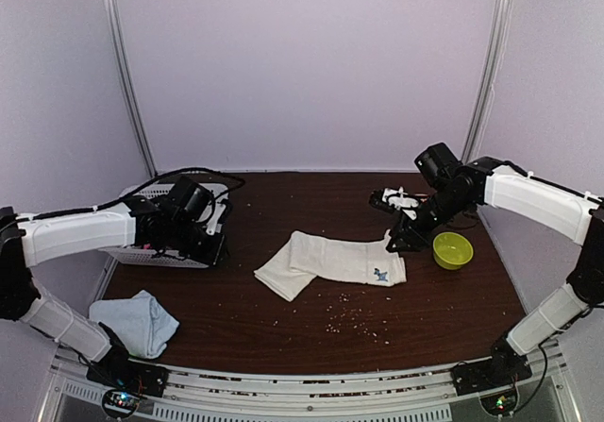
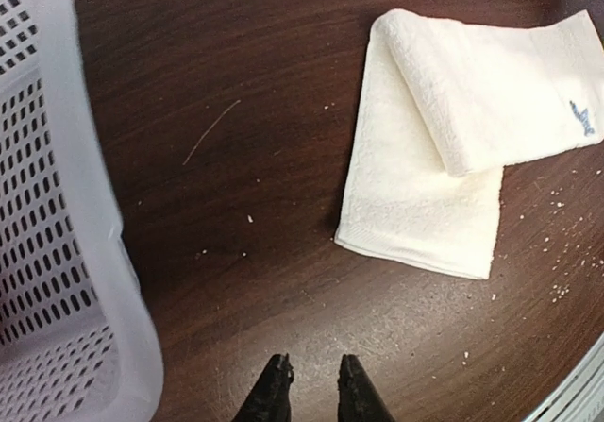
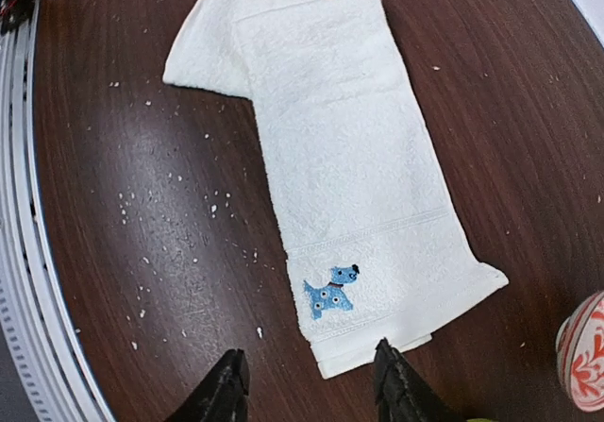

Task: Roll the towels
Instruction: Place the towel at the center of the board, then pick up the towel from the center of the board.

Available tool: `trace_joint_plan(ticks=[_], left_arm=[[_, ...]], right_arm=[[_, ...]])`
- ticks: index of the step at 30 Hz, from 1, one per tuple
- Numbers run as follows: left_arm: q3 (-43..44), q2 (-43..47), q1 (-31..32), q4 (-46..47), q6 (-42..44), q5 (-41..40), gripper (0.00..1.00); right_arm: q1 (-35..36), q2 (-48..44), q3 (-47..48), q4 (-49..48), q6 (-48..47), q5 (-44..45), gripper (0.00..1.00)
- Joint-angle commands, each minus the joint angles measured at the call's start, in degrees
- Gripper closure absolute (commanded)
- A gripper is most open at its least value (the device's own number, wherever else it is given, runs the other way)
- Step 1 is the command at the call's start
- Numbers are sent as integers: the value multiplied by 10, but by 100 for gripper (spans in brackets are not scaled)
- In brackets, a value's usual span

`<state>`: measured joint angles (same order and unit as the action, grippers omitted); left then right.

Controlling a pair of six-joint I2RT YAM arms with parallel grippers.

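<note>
Just ahead of the spread right gripper [image 3: 310,351], the cream towel [image 3: 349,158] lies unrolled — pinching its hem seems next — left gripper [image 2: 313,361] narrowed, empty.

White-shelled arms [image 1: 75,235] with black joints, black cables and black jaws.

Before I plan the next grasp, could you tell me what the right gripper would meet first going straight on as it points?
Probably the near end of the cream towel, by its blue dog patch, just ahead of the open right gripper; depth is unclear.
</note>
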<state>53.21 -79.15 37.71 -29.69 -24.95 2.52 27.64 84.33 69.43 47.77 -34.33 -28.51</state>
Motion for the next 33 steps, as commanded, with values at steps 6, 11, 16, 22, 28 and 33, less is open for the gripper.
trace_joint_plan(ticks=[6,11,16,22,28,33], left_arm=[[121,-155,3,-20,-44,36,62],[136,-194,3,-13,-97,57,51],[136,-235,3,-12,-113,66,52],[141,-260,3,-10,-112,88,60],[150,-277,3,1,-105,91,62],[166,-290,3,5,-100,84,70]], right_arm=[[-38,131,103,-63,180,141,50],[-72,211,143,-39,214,174,48],[-83,245,145,-13,222,205,45],[-91,264,114,-2,230,183,41],[-97,270,87,-18,233,145,40],[-100,287,82,-29,230,110,42]])
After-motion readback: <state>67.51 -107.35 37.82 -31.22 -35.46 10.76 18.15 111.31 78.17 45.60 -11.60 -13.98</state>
